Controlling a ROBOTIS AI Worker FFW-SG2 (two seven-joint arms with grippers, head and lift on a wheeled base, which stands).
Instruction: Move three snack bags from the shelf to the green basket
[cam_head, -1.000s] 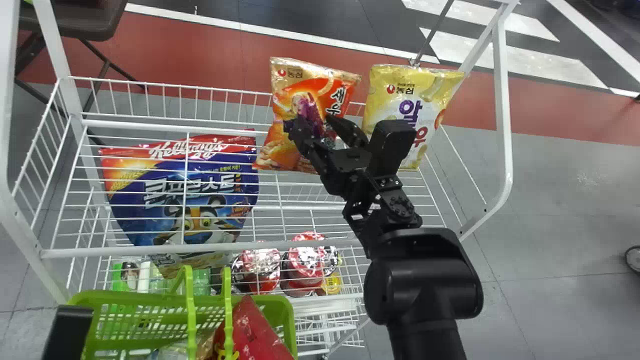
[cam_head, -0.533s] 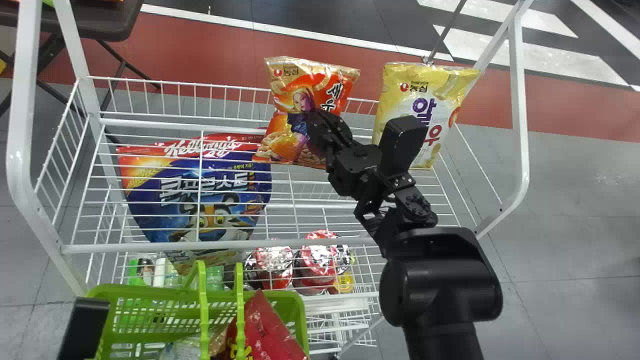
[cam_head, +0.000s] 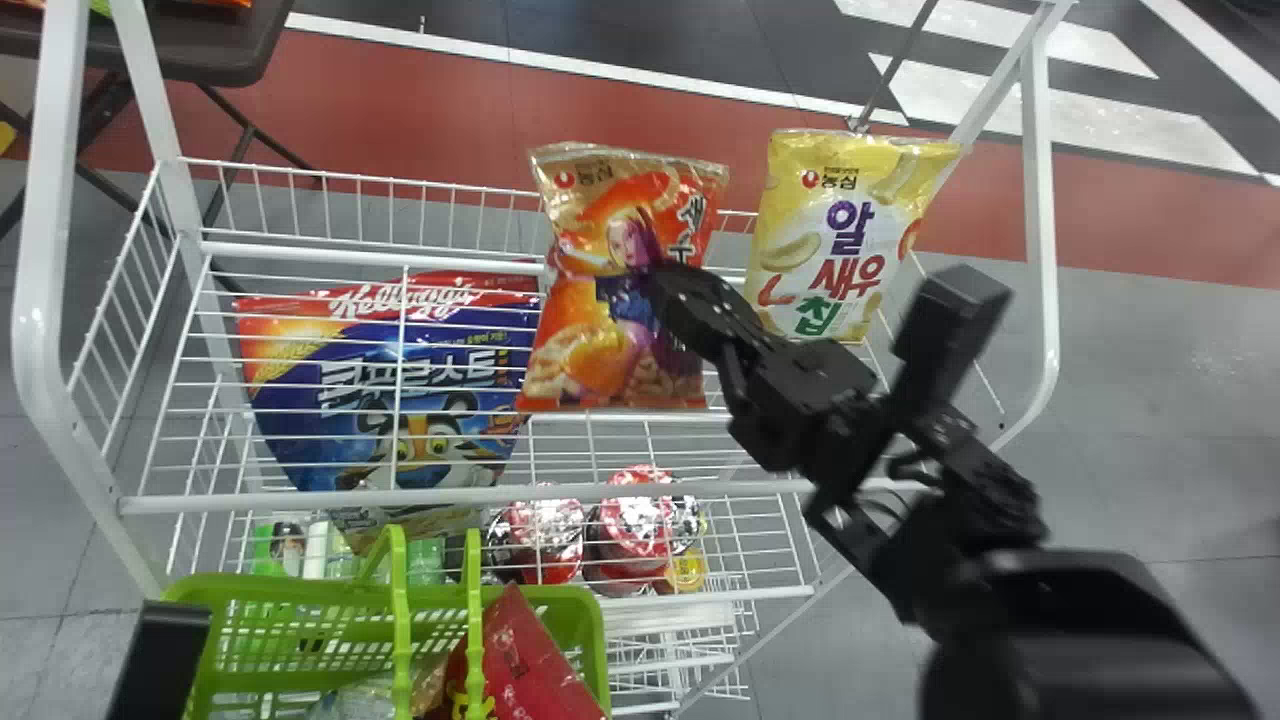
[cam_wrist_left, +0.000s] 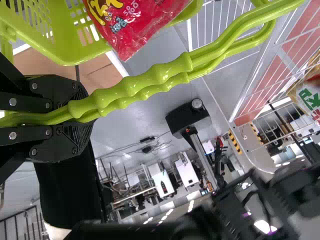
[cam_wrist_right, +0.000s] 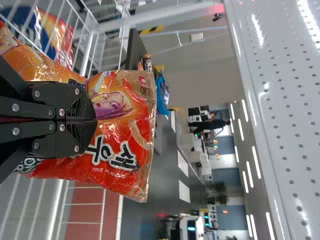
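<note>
Green basket (cam_head: 300, 600) carries red snack bag (cam_head: 525, 660) & clear pkg. (cam_head: 365, 698); L. gripper (cam_head: 158, 665) clamps its handles (cam_wrist_left: 130, 89). R. gripper (cam_head: 668, 290) pinches orange snack bag (cam_head: 590, 340) at wire shelf (cam_head: 300, 498), nr. yellow snack bag (cam_head: 850, 225).

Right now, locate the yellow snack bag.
In the head view, the yellow snack bag is right of the orange bag, at the right end of the shelf.

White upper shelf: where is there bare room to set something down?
The shelf looks bare between its left end fence and the held orange bag; the cereal bag seems beneath those wires. Farther right is crowded, with the yellow bag and right arm.
</note>
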